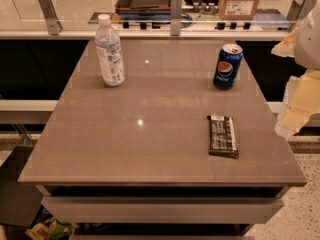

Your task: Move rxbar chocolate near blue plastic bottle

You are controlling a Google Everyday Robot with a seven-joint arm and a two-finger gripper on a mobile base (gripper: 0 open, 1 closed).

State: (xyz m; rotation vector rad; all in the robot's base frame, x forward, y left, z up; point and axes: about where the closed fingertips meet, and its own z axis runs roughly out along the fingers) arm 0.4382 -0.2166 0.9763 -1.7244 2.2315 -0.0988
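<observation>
My pincer hangs beside the tabletop's right edge; it is wide open. The rxbar chocolate lies flat at front right, well apart from the blue plastic bottle. A shallow pinch could slip off the flat bar, and a careless carry could topple the bottle.

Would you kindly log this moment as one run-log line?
hand: right edge of view, clear of rxbar | rxbar: front right, flat, ungrasped | bottle: back left, upright | can: back right

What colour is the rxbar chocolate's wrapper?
The rxbar chocolate wrapper is black with white lettering, clearest in the camera view; the gripper sits at the picture's right edge.
</observation>
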